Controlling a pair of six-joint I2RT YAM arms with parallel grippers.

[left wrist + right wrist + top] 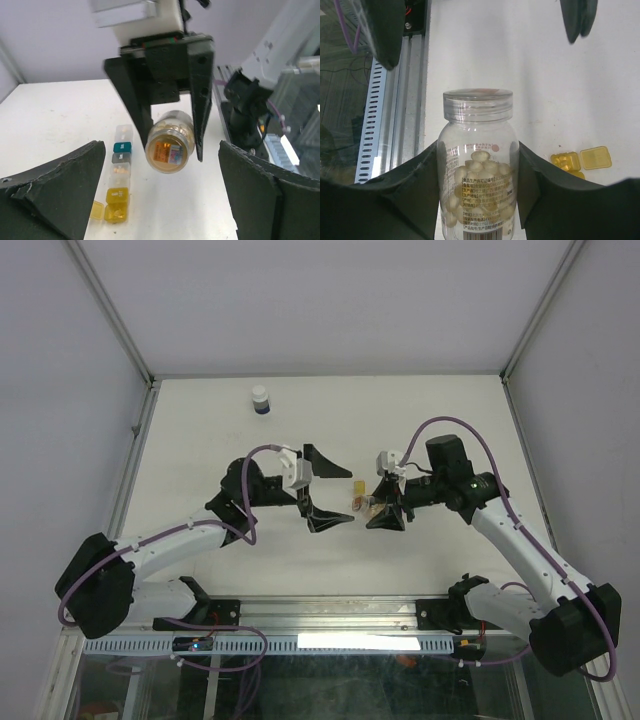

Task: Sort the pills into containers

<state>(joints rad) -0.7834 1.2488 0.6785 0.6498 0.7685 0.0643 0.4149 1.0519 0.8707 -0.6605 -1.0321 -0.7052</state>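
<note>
Left wrist view, mid-frame: clamped between the right jaws, pill bottle (170, 142) poised just right of the containers (120, 170), their strip running top-to-bottom on the desk (50, 115) at lower left; left jaws spread wide, holding nothing.

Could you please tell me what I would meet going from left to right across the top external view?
white-capped bottle → left tool, open → right tool, shut on the pill jar → right arm's white link
</note>
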